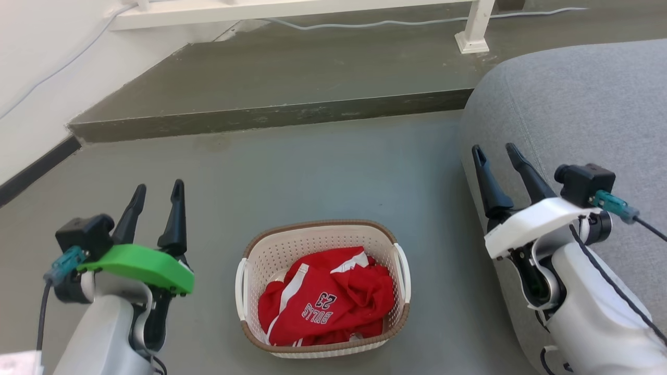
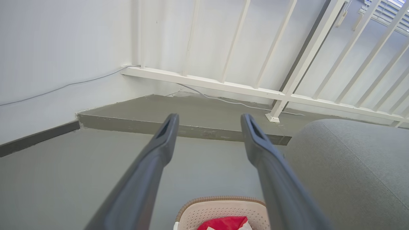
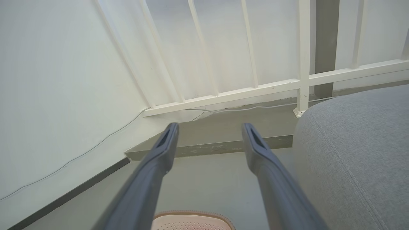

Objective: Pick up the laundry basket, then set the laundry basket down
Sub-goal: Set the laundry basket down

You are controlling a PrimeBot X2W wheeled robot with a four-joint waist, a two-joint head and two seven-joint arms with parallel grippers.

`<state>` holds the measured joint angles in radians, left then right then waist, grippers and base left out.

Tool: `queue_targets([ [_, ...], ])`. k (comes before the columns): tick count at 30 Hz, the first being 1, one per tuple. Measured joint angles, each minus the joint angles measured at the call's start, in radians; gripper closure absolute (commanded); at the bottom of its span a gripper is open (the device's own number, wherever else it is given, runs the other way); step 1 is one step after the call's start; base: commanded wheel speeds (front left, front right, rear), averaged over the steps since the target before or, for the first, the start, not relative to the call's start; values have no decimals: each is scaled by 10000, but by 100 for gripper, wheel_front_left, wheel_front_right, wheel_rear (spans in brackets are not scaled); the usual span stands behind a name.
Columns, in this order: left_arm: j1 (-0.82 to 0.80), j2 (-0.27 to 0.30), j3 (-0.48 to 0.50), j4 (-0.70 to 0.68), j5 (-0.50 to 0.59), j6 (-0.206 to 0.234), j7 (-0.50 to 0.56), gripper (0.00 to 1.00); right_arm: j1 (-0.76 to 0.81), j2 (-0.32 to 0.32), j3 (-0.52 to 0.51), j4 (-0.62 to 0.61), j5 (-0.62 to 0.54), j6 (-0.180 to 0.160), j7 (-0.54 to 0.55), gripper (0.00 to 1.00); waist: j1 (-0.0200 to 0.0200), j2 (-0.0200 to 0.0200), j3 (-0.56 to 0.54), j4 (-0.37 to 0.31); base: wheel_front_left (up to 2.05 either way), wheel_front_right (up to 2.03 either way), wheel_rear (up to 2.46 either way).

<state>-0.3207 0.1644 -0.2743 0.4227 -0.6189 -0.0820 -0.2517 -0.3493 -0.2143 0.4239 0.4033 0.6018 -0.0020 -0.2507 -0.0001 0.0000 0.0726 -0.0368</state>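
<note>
The basket (image 1: 312,244) is sitting upright on the grey floor (image 1: 323,166), between the two arms and touching neither. It is presenting as a rounded-rectangular tub with cream-white perforated walls and a brown woven-look rim. A white handle (image 1: 240,289) is curving off each short side. A crumpled red jersey (image 1: 325,304) with white stripes and white "BULLS 23" lettering is lying inside, leaving the far inner wall bare.

The left gripper (image 1: 159,185) is hovering beside the basket's left side, well apart from it, with its jaws standing apart and empty. The right gripper (image 1: 494,148) is hovering to the right, in front of a grey sofa (image 1: 573,104), its jaws likewise apart and empty.

In the left wrist view the left gripper (image 2: 209,116) is pointing over the basket (image 2: 220,207) toward a step (image 2: 198,131). In the right wrist view the right gripper (image 3: 210,125) is showing the basket (image 3: 191,221) rim at the bottom edge.
</note>
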Motion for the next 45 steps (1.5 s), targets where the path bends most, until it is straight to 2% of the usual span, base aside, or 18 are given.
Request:
queue_targets([
  [6,606,-88,430,-506,399,42,0,0,582,136,-408,-637,-493,-84,-10,0,0,0,-75,-3,0,0,0],
  [14,1210,-286,543,-999,880,42,0,0,1319,198,-717,-1097,-911,-84,-10,0,0,0,-175,66,0,0,0],
  [31,1806,-575,819,-1475,1461,-63,0,0,2023,472,-1208,-1498,-1448,-69,-10,0,0,0,-224,107,0,0,0],
  [45,1987,-792,988,-1634,1664,-151,0,0,2237,604,-1540,-1628,-1789,132,-10,0,0,0,-187,99,0,0,0],
])
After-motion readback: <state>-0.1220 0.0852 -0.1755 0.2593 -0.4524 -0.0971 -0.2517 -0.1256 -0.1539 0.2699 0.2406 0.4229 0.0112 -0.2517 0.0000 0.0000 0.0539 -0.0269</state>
